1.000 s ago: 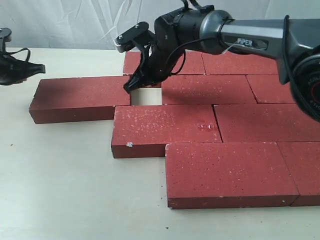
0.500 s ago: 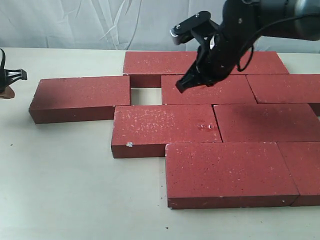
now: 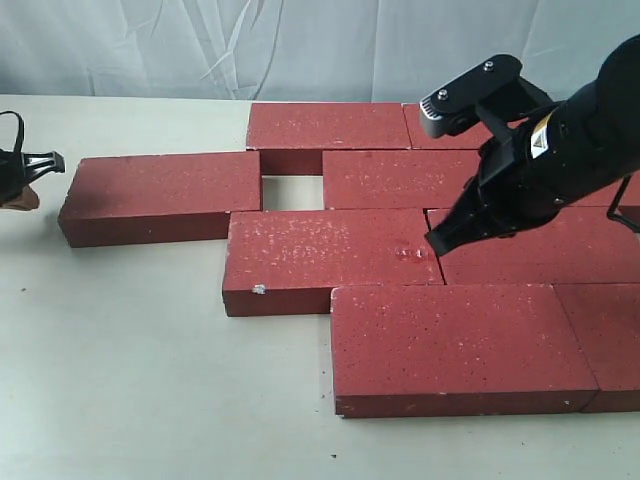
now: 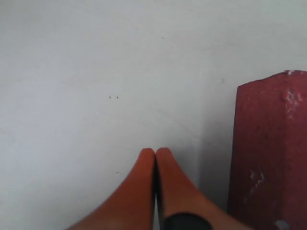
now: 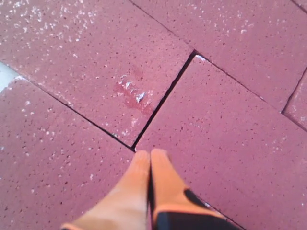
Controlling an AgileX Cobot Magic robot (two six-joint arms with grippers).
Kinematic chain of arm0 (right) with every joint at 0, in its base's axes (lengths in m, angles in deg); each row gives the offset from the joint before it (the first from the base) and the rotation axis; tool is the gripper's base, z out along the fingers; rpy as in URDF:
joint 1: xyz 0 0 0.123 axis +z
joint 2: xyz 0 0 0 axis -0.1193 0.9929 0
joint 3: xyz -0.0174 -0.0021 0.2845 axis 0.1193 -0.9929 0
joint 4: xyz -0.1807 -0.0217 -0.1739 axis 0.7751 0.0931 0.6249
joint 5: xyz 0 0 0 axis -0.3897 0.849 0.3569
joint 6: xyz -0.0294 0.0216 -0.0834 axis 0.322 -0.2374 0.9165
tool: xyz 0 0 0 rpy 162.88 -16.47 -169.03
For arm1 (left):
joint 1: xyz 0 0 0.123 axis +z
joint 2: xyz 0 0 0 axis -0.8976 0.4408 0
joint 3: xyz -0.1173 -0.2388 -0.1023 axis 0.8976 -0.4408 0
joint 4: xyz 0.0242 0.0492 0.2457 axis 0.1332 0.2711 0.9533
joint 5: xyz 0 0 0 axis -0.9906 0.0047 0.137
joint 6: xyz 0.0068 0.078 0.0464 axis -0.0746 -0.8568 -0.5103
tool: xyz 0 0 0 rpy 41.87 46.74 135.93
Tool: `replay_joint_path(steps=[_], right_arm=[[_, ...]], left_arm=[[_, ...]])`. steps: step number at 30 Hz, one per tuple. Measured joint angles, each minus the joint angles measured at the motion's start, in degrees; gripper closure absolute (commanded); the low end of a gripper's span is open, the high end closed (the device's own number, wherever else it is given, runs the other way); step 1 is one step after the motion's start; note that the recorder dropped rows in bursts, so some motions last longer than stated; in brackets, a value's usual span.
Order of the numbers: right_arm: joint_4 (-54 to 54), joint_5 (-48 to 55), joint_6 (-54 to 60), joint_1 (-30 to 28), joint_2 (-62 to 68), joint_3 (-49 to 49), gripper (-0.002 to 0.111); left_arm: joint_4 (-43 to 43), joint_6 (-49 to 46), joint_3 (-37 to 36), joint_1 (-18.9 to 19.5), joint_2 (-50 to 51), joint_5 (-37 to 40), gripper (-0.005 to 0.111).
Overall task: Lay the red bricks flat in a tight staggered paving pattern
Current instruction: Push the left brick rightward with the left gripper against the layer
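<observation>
facing red bricks (image 3: 330, 262), right gripper (image 3: 437, 243) closed

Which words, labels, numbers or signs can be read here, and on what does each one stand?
No text can be read.
A small pale label on the right arm: too small and blurred to read.
The red bricks bear no writing.

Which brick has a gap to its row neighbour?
The leftmost brick, nearest the left claw: a square of bare table separates it from the next brick in its row. The others sit tight.
</observation>
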Motion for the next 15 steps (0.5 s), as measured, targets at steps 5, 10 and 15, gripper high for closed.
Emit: replay_joint_path(steps=[5, 10, 15], right_arm=[[-0.1, -2.5, 0.0, 0.0, -0.1, 0.0, 0.109], [-0.6, -2.9, 0.0, 0.0, -0.1, 0.0, 0.109], [-1.0, -3.2, 0.0, 0.0, -0.1, 0.0, 0.109]], left_arm=[[0.0, 0.0, 0.5, -1.4, 0.0, 0.0, 0.107], [0.0, 0.0, 1.6, -3.5, 0.7, -0.1, 0.107], [0.0, -0.1, 2.5, -4.9, 2.2, 0.1, 0.107]])
